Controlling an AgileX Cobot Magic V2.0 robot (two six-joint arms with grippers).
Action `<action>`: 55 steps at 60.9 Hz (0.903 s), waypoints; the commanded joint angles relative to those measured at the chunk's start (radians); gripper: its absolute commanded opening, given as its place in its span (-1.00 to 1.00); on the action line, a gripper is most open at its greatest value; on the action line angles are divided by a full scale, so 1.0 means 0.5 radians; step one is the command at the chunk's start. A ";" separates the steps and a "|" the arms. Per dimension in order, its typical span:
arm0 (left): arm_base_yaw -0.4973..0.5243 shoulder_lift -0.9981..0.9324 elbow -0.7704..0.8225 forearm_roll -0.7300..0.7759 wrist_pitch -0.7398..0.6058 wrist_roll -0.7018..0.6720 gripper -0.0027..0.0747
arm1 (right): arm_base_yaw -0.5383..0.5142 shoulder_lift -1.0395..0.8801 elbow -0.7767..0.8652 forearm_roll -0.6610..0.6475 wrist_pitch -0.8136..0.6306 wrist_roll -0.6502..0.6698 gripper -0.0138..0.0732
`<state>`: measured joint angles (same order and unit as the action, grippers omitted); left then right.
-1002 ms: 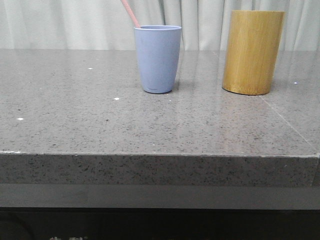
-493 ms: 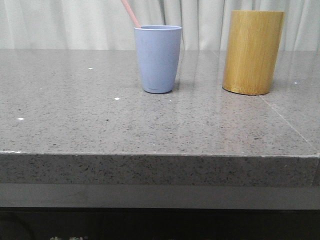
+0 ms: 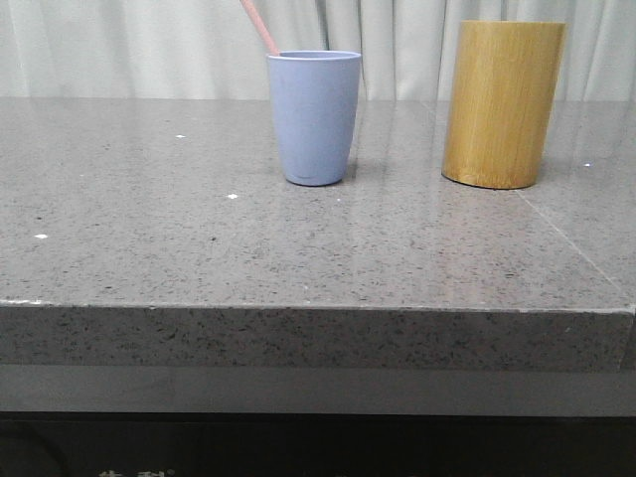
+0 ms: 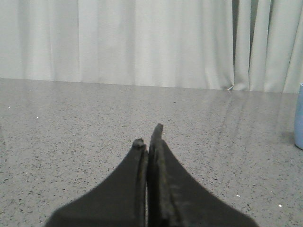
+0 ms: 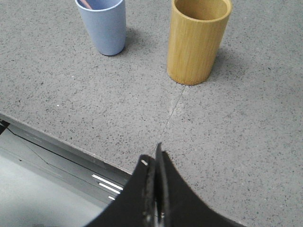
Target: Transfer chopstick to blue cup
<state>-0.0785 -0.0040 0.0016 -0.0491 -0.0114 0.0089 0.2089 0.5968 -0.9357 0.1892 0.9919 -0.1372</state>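
So the chopstick (image 3: 260, 27) is sitting in the blue cup (image 3: 313, 117) right now, leaning back and to my left against the rim, with the pink end poking up past the top of the front view. From my right wrist camera I can just see a bit of pink inside the cup's mouth. It tilts like that because it's way longer than the cup is tall, so it rests on the rim instead of standing straight. Looks to me like the job's basically done.

The bamboo cylinder (image 3: 503, 104) stands upright to the right of the cup, well apart from it, and from what I can see of its open top there's nothing in it.

My left pincer (image 4: 148, 137) is clenched, fingers pressed together with nothing between them, hanging low over bare counter (image 3: 298, 248) with the cup just at the edge of that view. My right pincer (image 5: 155, 156) is clenched and empty too, pulled back near the front edge of the counter, both cups ahead of it.

Counter's a grey speckled stone slab, slightly glossy, with a thin seam running across it near the bamboo cylinder. Pale pleated curtains (image 3: 149, 45) behind everything.
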 commanded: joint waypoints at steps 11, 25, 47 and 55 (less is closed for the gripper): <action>-0.015 -0.054 0.019 -0.004 -0.172 -0.018 -0.98 | -0.168 -0.203 0.262 -0.045 -0.511 -0.011 -0.84; -0.015 -0.054 0.019 -0.004 -0.172 -0.018 -0.98 | -0.358 -0.713 1.031 -0.042 -1.401 -0.011 -0.84; -0.015 -0.054 0.019 -0.004 -0.172 -0.018 -0.98 | -0.421 -1.163 1.794 -0.036 -1.911 -0.011 -0.84; -0.015 -0.054 0.019 -0.004 -0.172 -0.018 -0.98 | -0.441 -1.231 1.894 -0.036 -1.936 -0.011 -0.84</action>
<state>-0.0785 -0.0040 0.0016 -0.0491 -0.0114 0.0089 -0.0004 -0.0064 0.0143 0.1736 0.1315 -0.1372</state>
